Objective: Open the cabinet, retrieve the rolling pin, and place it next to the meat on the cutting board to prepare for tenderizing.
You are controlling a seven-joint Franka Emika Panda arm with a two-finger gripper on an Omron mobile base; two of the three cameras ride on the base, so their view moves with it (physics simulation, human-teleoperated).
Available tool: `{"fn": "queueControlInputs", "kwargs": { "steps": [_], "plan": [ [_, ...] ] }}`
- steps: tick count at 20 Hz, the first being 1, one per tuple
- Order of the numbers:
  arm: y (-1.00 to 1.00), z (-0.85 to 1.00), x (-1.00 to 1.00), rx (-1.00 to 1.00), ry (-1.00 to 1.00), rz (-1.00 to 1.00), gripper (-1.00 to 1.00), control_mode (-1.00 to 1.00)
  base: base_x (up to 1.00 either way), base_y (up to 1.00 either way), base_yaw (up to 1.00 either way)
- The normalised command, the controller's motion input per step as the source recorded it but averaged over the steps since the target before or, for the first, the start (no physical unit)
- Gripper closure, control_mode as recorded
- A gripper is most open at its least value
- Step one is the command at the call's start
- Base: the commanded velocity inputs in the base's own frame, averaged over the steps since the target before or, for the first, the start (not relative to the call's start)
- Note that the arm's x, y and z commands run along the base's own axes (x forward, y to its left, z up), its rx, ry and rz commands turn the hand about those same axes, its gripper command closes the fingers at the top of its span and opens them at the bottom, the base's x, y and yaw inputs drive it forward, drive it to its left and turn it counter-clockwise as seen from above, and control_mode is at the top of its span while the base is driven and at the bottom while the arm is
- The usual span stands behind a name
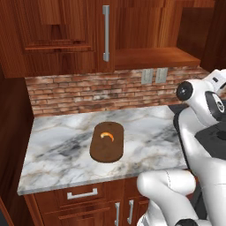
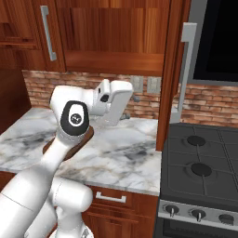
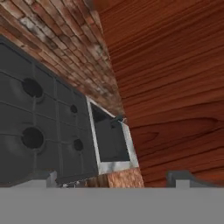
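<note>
So the job's barely off the ground here, as far as I can judge. The big reddish-brown wooden wall cabinet (image 1: 66, 35) has one door swung out: in the right base view that door (image 2: 173, 69) stands edge-on toward the camera with its long silver bar handle (image 2: 186, 65) facing the stove side. The other door looks shut, its handle (image 1: 106, 33) straight above the board. That leaves getting the rolling pin out and carrying it down to the board. I honestly can't spot the pin inside the cabinet from these angles, too dark and too oblique, so no idea which shelf it's on.

The dark brown oblong wooden cutting board (image 1: 107, 142) lies flat on the grey-veined white marble surface (image 1: 57, 145), and the small orange-and-white crescent of meat (image 1: 107, 136) sits on the board's far half, toward the brick wall. There's bare board on the near side of the meat, so room for the pin.

The tool (image 3: 113, 177) has its jaws spread wide with nothing between them. It's up to the right of the board, and past it the hand view shows a broad wooden panel (image 3: 175, 78), probably the open door, though that close it's hard to be sure.

Room-wise: a red brick backsplash (image 1: 88, 92) runs behind the board with two grey outlets (image 1: 154, 76), low drawers with short silver handles (image 1: 82, 193) sit below it, and a black gas stove (image 2: 200, 172) stands off to the board's right.
</note>
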Motion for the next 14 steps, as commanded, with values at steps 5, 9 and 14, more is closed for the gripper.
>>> {"fn": "queueControlInputs", "kwargs": {
  "steps": [5, 9, 14],
  "plan": [
    [0.84, 0.0, 0.0, 0.09, -0.2, 0.04, -1.0, -1.0, 0.0, 0.0, 0.0],
    [0.91, 0.0, 0.0, 0.08, -0.26, 0.07, -1.0, -1.0, 0.0, 0.0, 0.0],
    [0.9, 0.0, -0.02, 0.1, -0.28, 0.07, -1.0, -1.0, 0.0, 0.0, 0.0]
  ]
}}
